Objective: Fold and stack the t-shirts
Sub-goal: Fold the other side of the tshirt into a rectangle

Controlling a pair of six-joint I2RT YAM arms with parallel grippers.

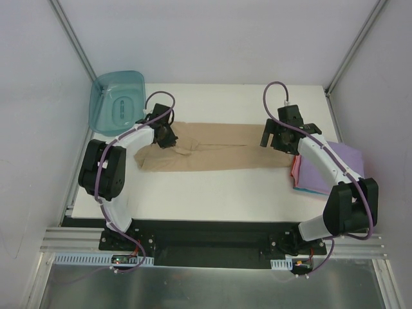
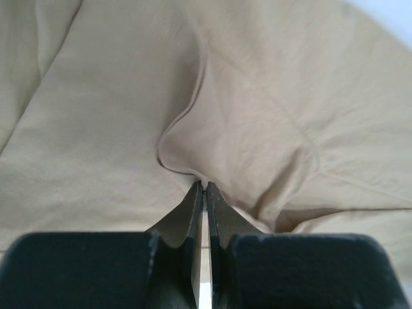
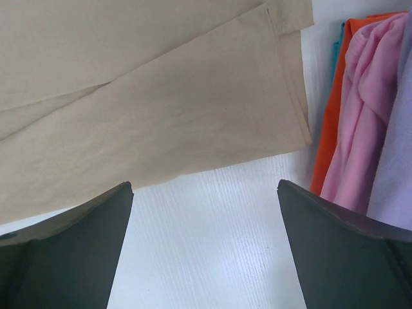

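The tan t-shirt [image 1: 219, 156] is lying with its long axis left-to-right; the left gripper [image 2: 205, 187] is pinching its cloth, the right gripper [image 3: 205, 190] is hanging spread.

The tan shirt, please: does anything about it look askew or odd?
Yes. The tan shirt lies as a long folded band, but its left end is bunched and creased where the left gripper is shut on a pinch of cloth. Its right end lies flat near the open right gripper.
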